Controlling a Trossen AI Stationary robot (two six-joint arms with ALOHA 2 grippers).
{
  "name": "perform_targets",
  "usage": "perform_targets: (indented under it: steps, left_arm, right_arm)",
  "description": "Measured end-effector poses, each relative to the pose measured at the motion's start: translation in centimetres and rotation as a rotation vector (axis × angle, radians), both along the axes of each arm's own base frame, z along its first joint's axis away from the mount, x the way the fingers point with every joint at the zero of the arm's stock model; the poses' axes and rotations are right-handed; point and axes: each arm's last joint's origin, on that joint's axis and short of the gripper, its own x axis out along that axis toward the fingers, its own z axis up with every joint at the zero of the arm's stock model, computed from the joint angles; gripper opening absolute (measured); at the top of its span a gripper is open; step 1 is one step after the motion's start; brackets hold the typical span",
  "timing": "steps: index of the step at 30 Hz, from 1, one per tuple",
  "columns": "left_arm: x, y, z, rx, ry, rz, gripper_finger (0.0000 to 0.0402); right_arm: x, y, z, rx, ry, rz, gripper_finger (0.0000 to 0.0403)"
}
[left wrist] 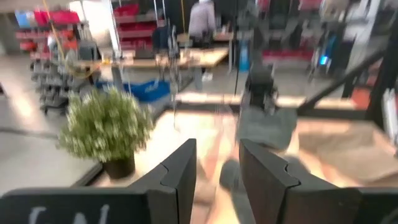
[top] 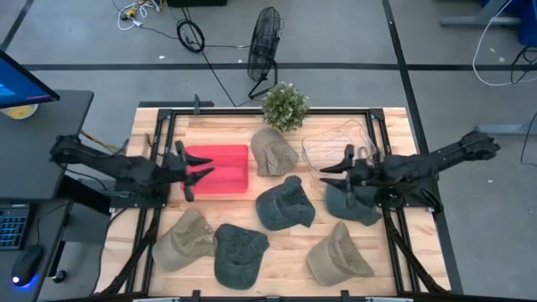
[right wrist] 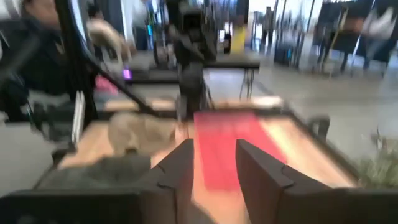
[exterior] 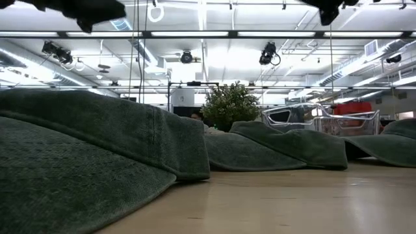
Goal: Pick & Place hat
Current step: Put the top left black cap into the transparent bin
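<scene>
Several hats lie crown up on the wooden table: a tan hat (top: 274, 151) at the far middle, dark green hats (top: 285, 204) (top: 239, 254) (top: 352, 205), and tan hats (top: 186, 239) (top: 338, 254) near the front edge. My left gripper (top: 205, 166) (left wrist: 217, 155) hovers open over the red bin (top: 222, 172), pointing toward the table's right. My right gripper (top: 325, 174) (right wrist: 214, 152) hovers open above the table between the clear container (top: 336, 144) and the dark green hat on the right, pointing toward the table's left. Neither gripper holds anything.
A potted plant (top: 285, 105) stands at the table's far edge. The clear container sits just right of the tan hat at the far middle. A black frame (top: 159, 143) runs around the table's sides. In the low view a dark green hat (exterior: 84, 156) fills the near left.
</scene>
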Motion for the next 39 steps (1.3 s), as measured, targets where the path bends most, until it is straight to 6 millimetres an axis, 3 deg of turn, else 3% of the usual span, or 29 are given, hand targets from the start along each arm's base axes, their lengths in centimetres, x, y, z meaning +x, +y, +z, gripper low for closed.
perform_targets:
  steps: [7,15,19,24,29,39]
  left_arm:
    - [2.6,-1.0,-2.4,-0.064,0.138,-0.045,0.0126]
    - [4.3,-2.0,-3.7,-0.099,0.189,-0.153,0.0127]
    - [4.8,-1.9,-4.3,-0.075,0.228,-0.141,0.0139]
    - [5.3,-1.7,-4.9,-0.069,0.253,-0.121,0.0193]
    - [5.5,-1.5,-4.9,-0.069,0.252,-0.111,0.0234]
    - [5.5,-1.5,-4.9,-0.069,0.255,-0.111,0.0228]
  right_arm:
    - [3.4,1.3,-0.3,-0.033,0.173,0.042,0.0159]
    - [7.2,3.2,-1.3,0.017,0.315,0.177,0.0173]
    - [8.6,3.8,-2.9,0.025,0.456,0.198,0.0174]
    - [9.9,3.9,-5.6,0.061,0.593,0.145,0.0174]
    - [11.1,3.2,-8.5,0.119,0.686,-0.028,0.0174]
    - [13.6,1.4,-13.2,0.259,0.734,-0.226,0.0174]
